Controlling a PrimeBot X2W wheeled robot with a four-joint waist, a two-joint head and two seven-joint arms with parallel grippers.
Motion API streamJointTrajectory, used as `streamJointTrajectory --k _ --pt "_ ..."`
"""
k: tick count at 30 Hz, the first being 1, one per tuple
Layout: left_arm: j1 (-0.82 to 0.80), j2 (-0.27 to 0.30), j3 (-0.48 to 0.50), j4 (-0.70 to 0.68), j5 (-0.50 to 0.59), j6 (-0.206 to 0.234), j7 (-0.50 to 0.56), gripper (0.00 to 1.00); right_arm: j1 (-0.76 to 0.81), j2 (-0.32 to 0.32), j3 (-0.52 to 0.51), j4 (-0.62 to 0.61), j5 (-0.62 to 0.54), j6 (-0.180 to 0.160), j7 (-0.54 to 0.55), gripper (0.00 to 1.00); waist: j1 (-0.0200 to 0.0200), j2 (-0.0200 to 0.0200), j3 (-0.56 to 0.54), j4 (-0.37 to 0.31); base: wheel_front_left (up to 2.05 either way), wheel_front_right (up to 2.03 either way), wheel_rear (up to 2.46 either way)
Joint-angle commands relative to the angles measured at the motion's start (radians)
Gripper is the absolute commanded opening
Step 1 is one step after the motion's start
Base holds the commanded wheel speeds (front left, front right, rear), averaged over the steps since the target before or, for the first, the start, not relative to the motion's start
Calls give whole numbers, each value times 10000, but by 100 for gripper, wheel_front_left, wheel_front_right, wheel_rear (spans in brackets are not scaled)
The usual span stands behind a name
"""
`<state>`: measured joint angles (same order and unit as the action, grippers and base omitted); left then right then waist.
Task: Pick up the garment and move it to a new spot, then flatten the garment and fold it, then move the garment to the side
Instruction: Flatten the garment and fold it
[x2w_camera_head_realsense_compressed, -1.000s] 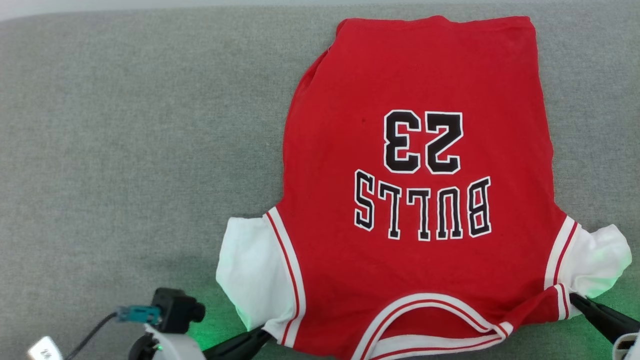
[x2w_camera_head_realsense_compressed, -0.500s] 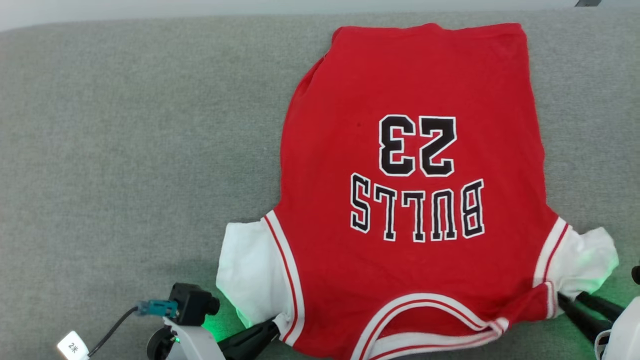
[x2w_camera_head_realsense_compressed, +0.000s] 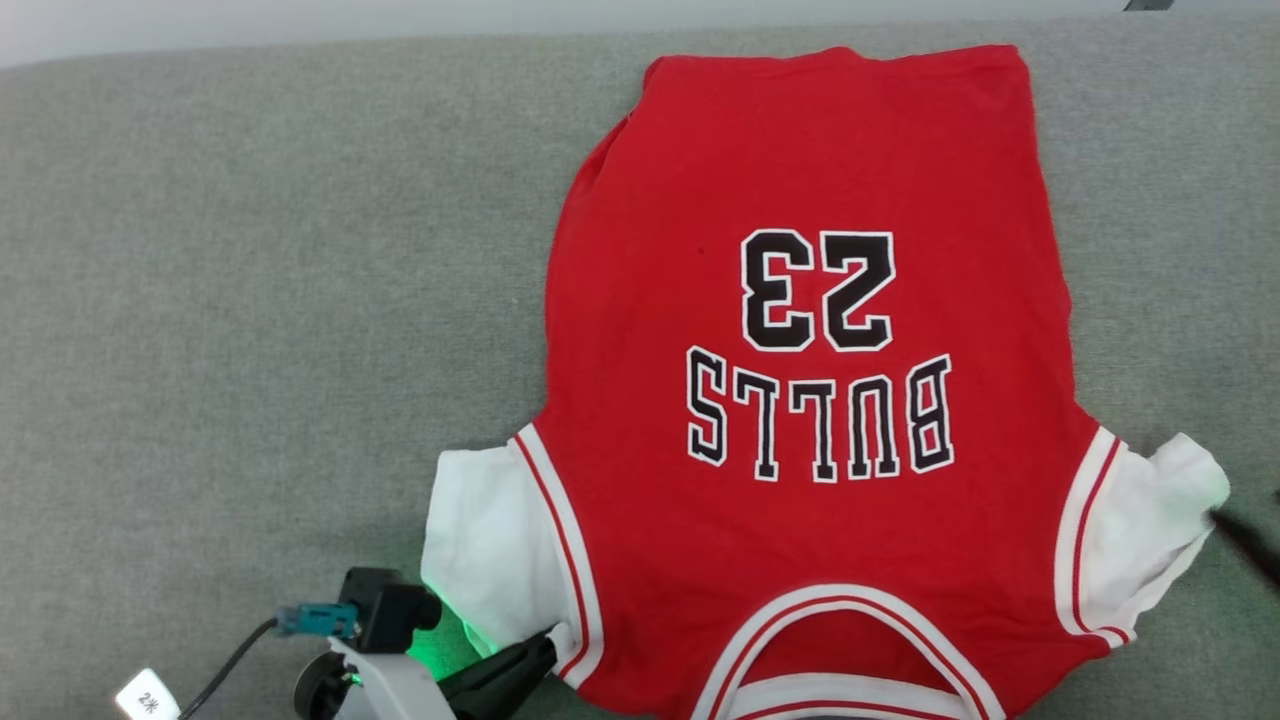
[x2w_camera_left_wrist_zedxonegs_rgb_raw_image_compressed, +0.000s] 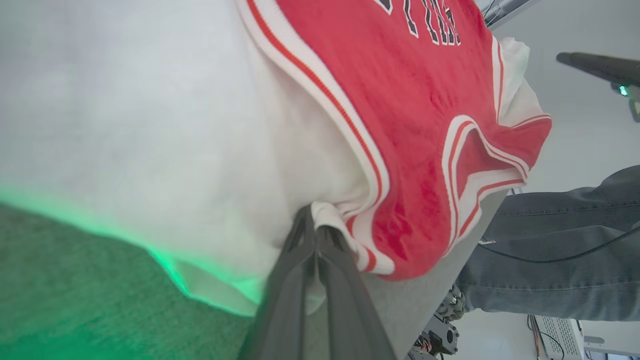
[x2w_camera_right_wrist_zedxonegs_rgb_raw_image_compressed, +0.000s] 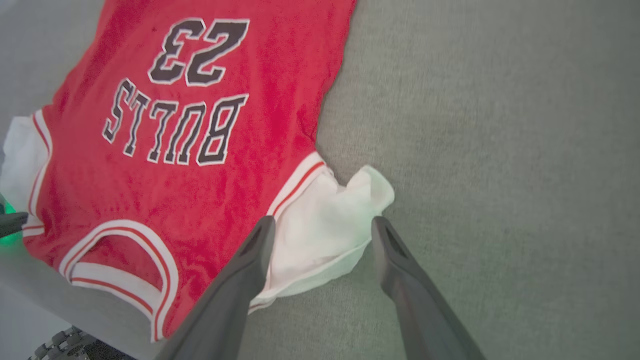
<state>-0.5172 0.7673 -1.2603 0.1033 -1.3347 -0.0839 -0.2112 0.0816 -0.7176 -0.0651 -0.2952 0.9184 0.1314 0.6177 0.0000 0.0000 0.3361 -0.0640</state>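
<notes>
The garment (x2w_camera_head_realsense_compressed: 810, 400) is a soft, light jersey and quite limp. My judgement is that it will drape and bunch wherever it is lifted, and cling to the felt-like grey surface (x2w_camera_head_realsense_compressed: 250, 300) rather than slide.

- **Best holds, as I judge:** the shoulder corners by the striped trim (x2w_camera_head_realsense_compressed: 560, 540), where the cloth is doubled. It wants two points; a single pinch would let the rest sag and twist.
- **Left claw (x2w_camera_left_wrist_zedxonegs_rgb_raw_image_compressed: 314, 222):** fingers together, clamped on the trimmed corner of the left sleeve (x2w_camera_head_realsense_compressed: 490, 540).
- **Right claw (x2w_camera_right_wrist_zedxonegs_rgb_raw_image_compressed: 322, 227):** fingers apart, straddling the right sleeve (x2w_camera_right_wrist_zedxonegs_rgb_raw_image_compressed: 325, 200) and gripping nothing. I cannot tell whether the tips touch cloth.
- **Position:** spread on the surface, right of the robot's centre, with the collar (x2w_camera_head_realsense_compressed: 840, 610) at the near edge and the hem (x2w_camera_head_realsense_compressed: 840, 55) far.
- **Looks:** red body and white short sleeves, with white-and-red stripes at the armholes and neck. The lettering is black with a white outline, "BULLS" nearer the collar and "23" beyond it.
- **Lie of the cloth:** mostly flat. The left side edge curls under toward the hem, and the right sleeve is crumpled.
</notes>
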Motion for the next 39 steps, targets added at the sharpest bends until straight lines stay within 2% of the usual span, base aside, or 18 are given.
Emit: streamJointTrajectory --k 1,4,6,10,17,20,23,27,32,39 --pt "22 -435 -138 45 34 9 98 0 -32 -96 -408 -245 195 -15 146 100 0 0 64 88 0 0 0" --pt "-136 -560 -136 -65 183 15 141 0 -560 -442 -1126 -625 273 -15 561 100 0 0 185 320 0 0 0" --pt "-293 -666 -123 -95 270 -21 149 0 -1298 -492 -1210 -576 317 -15 780 100 0 0 294 497 0 0 0" --pt "-620 -882 -84 -79 450 -76 221 0 -3590 -378 -474 263 77 -15 1184 100 0 0 589 890 0 0 0" --pt "-1010 -1088 -28 -66 734 -118 198 0 -8150 386 1492 3464 -1234 -15 2019 100 0 0 1321 1619 0 0 0" --pt "-1142 -1167 -24 -110 851 -129 206 0 -9614 449 2108 4870 -1892 -15 2430 100 0 0 1769 1927 0 0 0" --pt "-1340 -1300 -32 -87 994 -153 275 0 -10818 224 2499 6136 -2453 -15 2763 100 0 0 2232 2261 0 0 0" --pt "-1548 -1406 -28 60 1107 -182 303 0 -12009 49 2712 7675 -3072 -15 2847 100 0 0 2734 2580 0 0 0" --pt "-1663 -1427 -48 294 1150 -170 308 0 -12963 311 2900 9148 -3378 -15 2974 100 0 0 3171 2736 0 0 0" --pt "-1865 -1537 -12 552 1143 -201 318 0 -13465 797 3526 10254 -3143 -13 3718 100 0 0 3436 2688 0 0 0"
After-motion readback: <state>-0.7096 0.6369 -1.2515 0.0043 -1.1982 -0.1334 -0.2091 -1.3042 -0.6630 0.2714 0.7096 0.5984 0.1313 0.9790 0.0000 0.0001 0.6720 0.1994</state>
